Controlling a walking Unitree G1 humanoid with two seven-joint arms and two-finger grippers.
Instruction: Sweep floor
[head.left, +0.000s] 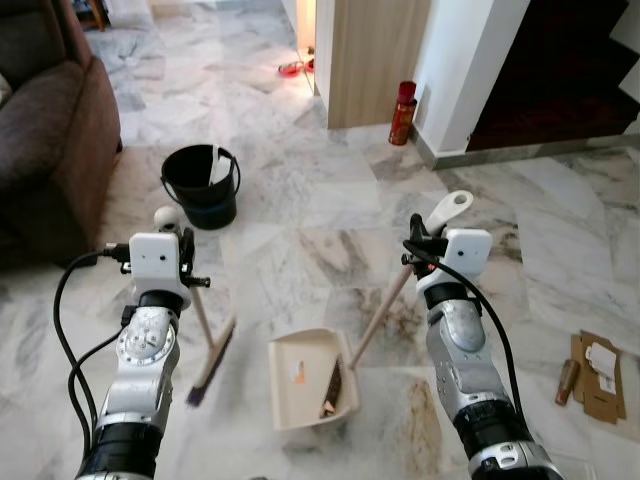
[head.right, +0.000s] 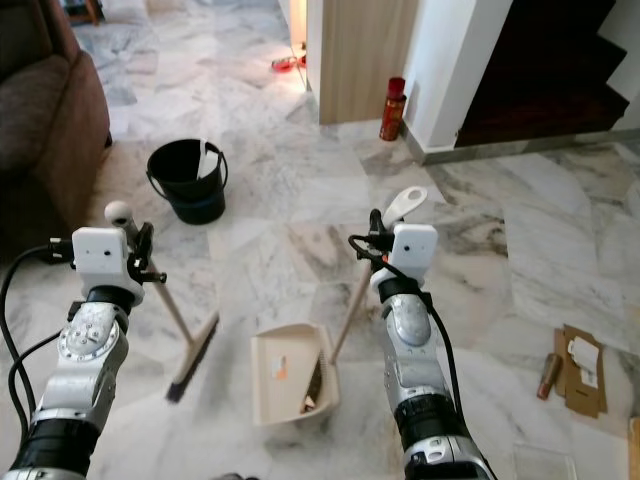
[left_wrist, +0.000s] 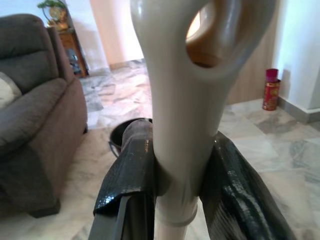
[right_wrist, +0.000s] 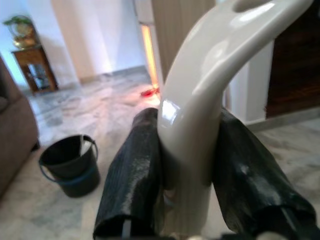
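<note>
My left gripper (head.left: 186, 262) is shut on the cream handle of a broom (head.left: 203, 325), close under its rounded top end. The dark bristle head (head.left: 212, 366) rests on the marble floor in front of me. My right gripper (head.left: 418, 248) is shut on the long handle (head.left: 385, 305) of a cream dustpan (head.left: 310, 378), which sits on the floor just right of the bristles. Some brown debris (head.left: 330, 395) lies in the pan. In the wrist views, the black fingers (left_wrist: 130, 170) clamp the broom handle and the other pair (right_wrist: 135, 165) clamp the dustpan handle.
A black bucket (head.left: 200, 185) stands ahead on the left, next to a brown sofa (head.left: 45, 130). A red can (head.left: 403, 113) stands by the wooden panel (head.left: 375, 60) and white wall. Cardboard scraps (head.left: 598, 375) lie on the floor at the right. Dark stairs (head.left: 570, 70) rise at the far right.
</note>
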